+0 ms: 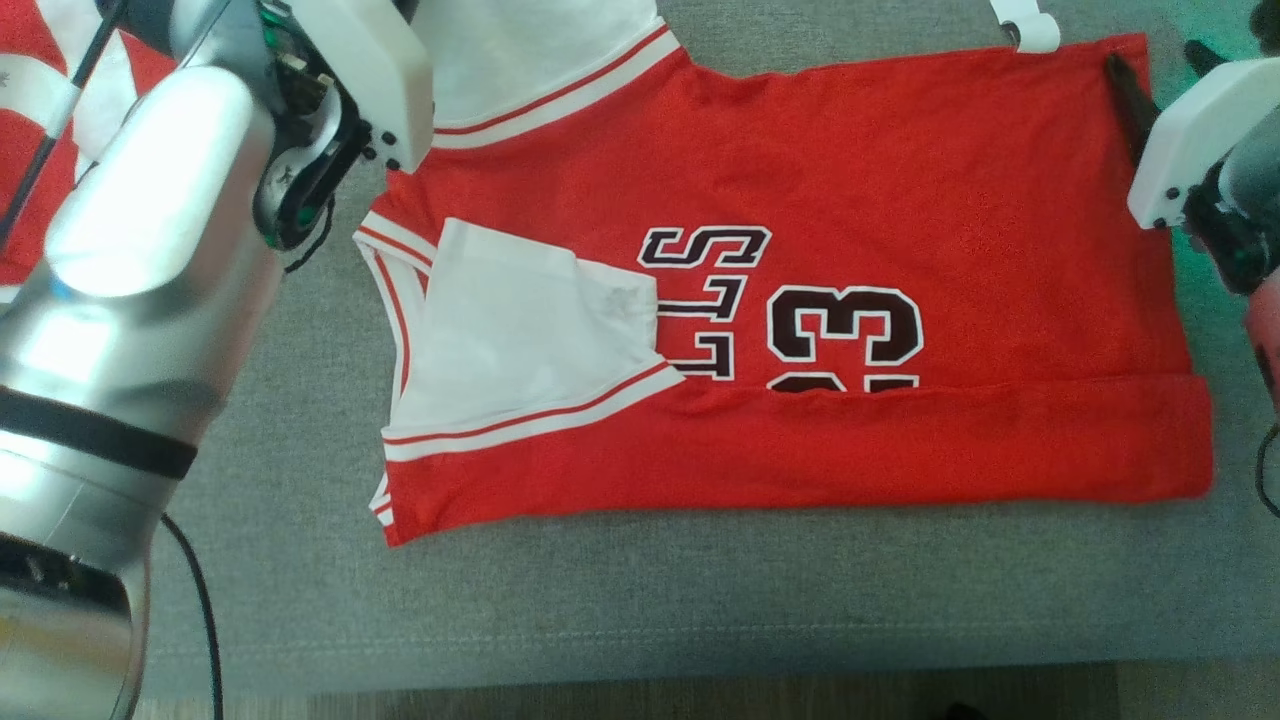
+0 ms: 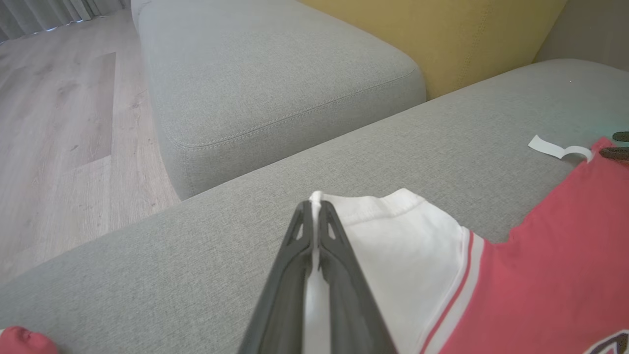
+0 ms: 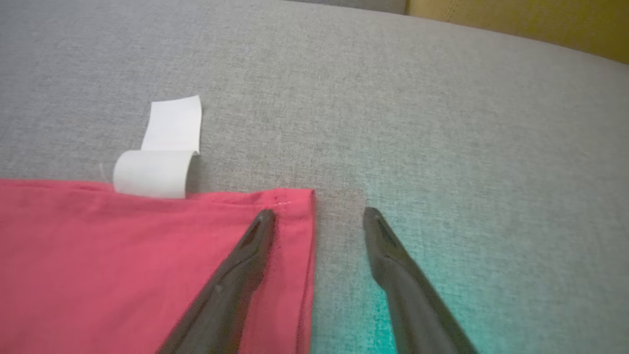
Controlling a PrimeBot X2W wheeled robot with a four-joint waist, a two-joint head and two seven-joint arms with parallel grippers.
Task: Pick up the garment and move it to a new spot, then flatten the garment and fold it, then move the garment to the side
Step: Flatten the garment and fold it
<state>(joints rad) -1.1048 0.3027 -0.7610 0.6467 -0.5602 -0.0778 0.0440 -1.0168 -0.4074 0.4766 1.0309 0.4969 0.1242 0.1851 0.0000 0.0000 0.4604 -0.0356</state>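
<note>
Garment (image 1: 850, 180): I am judging it limp, light; left claw (image 2: 314, 204) pinching eleven-o'clock sleeve (image 2: 393, 236), right claw (image 3: 318, 212) gaping astride two-o'clock corner (image 3: 295, 201).

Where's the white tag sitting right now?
In the right wrist view, the white tag lies curled on the grey cushion against the far edge of the red jersey, up and left of the open right gripper.

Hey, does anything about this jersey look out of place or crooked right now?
A white label curls out past the hem of the jersey onto the grey cushion, near the open right end effector. Nothing looks torn or spilled.
</note>
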